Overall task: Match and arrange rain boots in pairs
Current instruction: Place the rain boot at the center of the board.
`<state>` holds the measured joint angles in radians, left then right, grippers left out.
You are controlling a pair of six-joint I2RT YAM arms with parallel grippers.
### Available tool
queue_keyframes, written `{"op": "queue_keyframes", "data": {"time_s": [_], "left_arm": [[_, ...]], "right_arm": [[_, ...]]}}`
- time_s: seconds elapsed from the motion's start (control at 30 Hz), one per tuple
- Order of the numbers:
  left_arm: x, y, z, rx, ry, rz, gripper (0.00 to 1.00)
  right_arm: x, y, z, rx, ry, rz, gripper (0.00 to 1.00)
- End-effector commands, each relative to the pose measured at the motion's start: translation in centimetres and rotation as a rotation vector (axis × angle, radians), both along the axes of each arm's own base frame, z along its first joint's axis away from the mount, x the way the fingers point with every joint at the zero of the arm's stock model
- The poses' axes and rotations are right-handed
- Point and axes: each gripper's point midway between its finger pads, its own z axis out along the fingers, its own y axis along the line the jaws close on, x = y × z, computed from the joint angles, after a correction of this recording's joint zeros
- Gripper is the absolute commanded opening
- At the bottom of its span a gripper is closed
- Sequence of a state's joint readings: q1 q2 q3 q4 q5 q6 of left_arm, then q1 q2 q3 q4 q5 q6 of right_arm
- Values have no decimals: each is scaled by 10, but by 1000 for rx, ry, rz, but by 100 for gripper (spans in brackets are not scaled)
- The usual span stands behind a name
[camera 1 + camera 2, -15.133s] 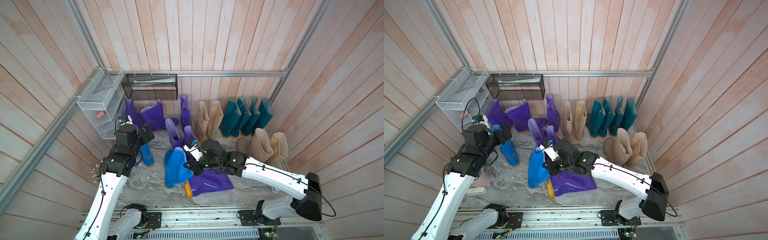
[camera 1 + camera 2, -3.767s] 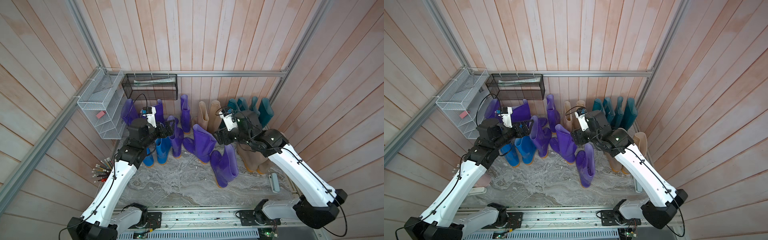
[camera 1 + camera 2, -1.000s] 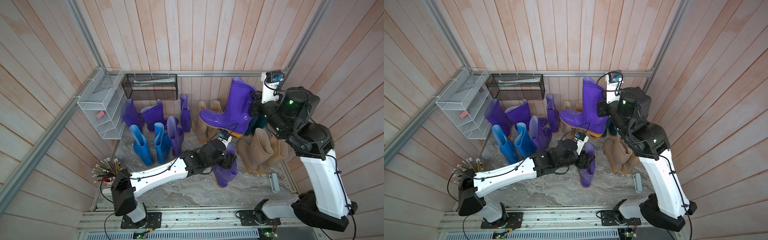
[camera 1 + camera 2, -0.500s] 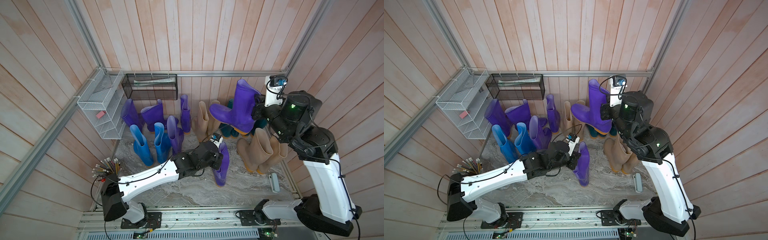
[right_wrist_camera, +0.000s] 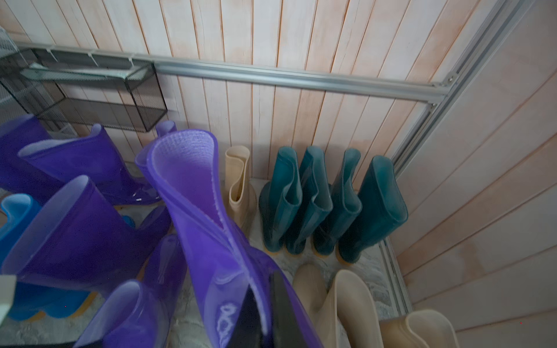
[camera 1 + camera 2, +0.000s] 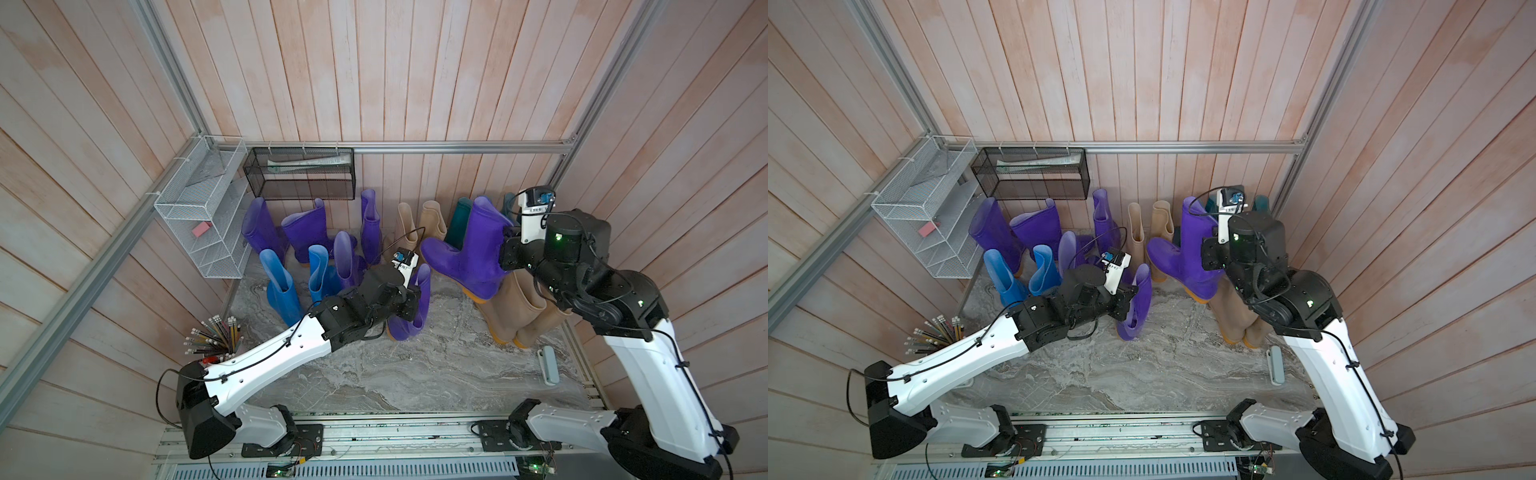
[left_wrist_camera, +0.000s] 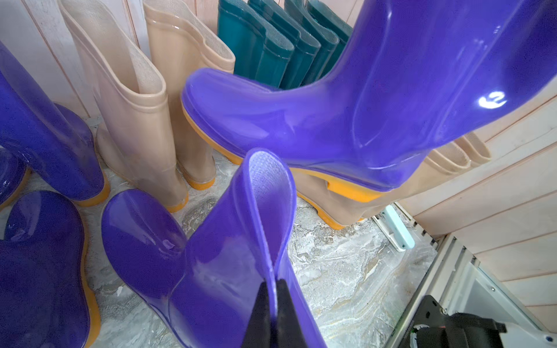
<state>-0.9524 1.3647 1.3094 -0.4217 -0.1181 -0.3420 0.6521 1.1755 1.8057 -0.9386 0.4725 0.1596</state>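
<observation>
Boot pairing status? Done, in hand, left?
Done: teal boots in a row at the back, blue boots side by side, beige boots in twos. In hand: left pincer grips a standing purple boot; right pincer holds a lifted purple boot. Left: set those two together, tidy the other purple boots.

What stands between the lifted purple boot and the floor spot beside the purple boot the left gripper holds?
Nothing visible: the marble floor beside the standing purple boot is bare. The leaning beige boots sit aside, by the lifted boot.
</observation>
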Motion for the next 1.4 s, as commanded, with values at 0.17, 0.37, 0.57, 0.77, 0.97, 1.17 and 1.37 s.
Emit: {"op": "queue_keyframes", "data": {"time_s": [0.17,0.37,0.57,0.77,0.97,1.17,1.37], "left_arm": [[13,-3,31,-75,-88,-34,0],[12,-19,27,-58,-85,-106,0],[17,-36,28,-54,-99,-155,0],[27,-47,21,-42,-96,-162,0],[28,-60,14,-48,-68,-208,0],[39,-69,17,-57,-55,-193,0],[45,-84,12,-71,-25,-218,0]], "right_arm": [[-31,-12,-2,203,-2,3,0],[-30,-23,-48,200,59,-84,0],[-23,-20,-90,247,101,-128,0],[-14,-14,-140,299,138,-171,0],[-4,-24,-171,299,141,-221,0],[4,-29,-175,306,144,-216,0],[14,-26,-176,334,167,-176,0]]}}
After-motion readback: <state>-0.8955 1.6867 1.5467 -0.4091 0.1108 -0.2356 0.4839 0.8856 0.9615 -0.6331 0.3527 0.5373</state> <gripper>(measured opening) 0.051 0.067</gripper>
